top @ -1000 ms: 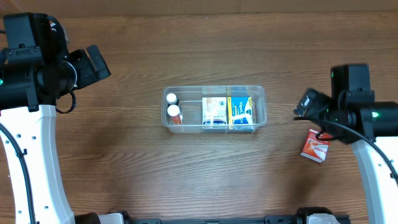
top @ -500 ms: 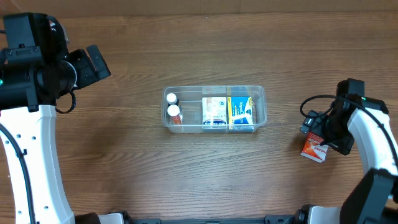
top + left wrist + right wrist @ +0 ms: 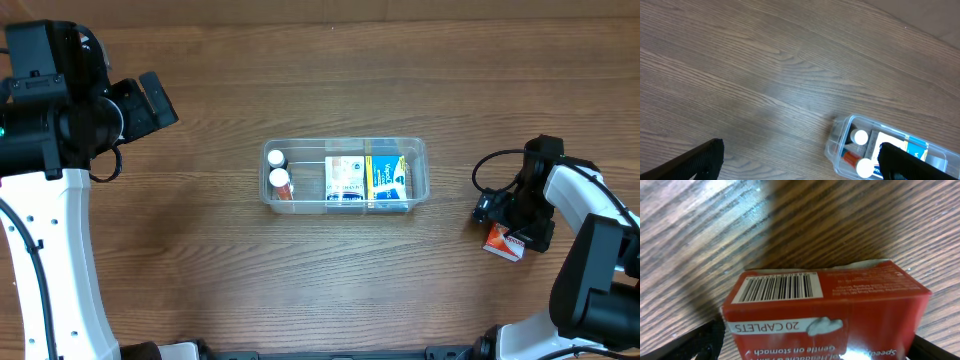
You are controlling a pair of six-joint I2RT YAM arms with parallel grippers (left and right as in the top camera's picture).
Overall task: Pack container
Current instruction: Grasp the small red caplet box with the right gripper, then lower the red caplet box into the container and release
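Container (image 3: 345, 143) sits centre; right hand (image 3: 825, 345) straddles red box (image 3: 840, 300), grip unclear; left hand (image 3: 797, 162) apart.

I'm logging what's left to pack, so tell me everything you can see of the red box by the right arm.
The red box is a small cardboard carton lying on the wood table, right of the container and outside it. A white panel carries a barcode; a white band reads "20 CAPLETS". Its top edge looks slightly crumpled. The right gripper sits over it, fingers open to either side; contact cannot be told.
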